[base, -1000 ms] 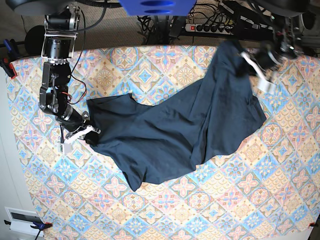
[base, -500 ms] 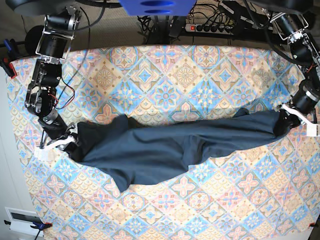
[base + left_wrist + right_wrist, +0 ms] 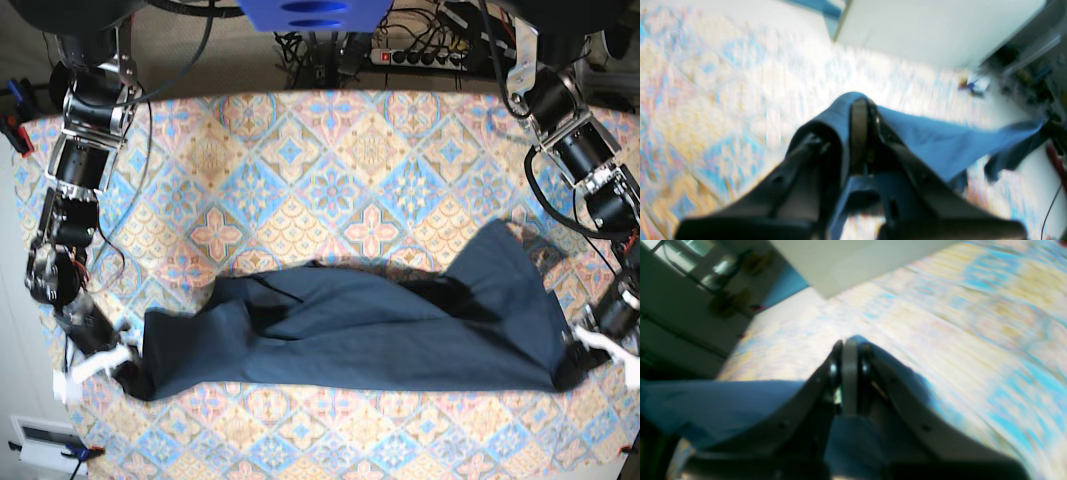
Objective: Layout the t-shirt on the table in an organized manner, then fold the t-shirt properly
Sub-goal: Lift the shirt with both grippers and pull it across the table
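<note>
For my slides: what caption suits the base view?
Both claws, left and right, stretch the t-shirt across the table.

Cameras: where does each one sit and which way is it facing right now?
Base: overhead, looking straight down on the table and t-shirt; both arms show, right gripper at image left, left gripper at image right.
Left wrist: on the left arm, looking along its shut gripper over the blurred table; shirt pinched.
Right wrist: on the right arm, looking along its shut gripper; shirt pinched.
Shared: all three show the t-shirt and patterned table.
</note>
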`<state>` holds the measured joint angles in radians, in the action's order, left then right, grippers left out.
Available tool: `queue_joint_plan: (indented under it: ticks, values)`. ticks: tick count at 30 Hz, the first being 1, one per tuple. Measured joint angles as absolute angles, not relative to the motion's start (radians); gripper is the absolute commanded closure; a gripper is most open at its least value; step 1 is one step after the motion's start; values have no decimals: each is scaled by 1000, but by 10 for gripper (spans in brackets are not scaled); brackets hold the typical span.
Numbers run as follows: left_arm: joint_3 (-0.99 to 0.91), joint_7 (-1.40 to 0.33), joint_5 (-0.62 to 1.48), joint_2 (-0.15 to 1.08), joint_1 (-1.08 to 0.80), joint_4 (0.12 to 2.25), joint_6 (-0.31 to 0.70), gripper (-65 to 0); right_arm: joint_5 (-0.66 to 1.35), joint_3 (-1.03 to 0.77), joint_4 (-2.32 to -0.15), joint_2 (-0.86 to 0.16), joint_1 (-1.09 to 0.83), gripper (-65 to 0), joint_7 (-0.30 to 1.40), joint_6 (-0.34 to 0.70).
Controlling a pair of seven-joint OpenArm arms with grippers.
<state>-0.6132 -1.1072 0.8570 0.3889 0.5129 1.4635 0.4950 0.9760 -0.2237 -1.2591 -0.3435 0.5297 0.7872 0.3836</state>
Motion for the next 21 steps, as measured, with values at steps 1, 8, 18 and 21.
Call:
queue_joint_plan:
  ticks: [1,8,18,21]
  values:
    - [-601,-1105,850,394,562,1430,494,0,985,-218,-1248,-348,566,0,784,399]
    - [-442,-1059,752,398,928,1212,499,0,977,-231,-1064,-376,820,0,769,382]
    - [-345,-1011,756,379,1118,1117,494,0,976,-203,-1012,-412,1052,0,760,378]
    - [-353,-1011,760,387,1119,1118,494,0,981,-200,-1016,-448,1056,0,768,389]
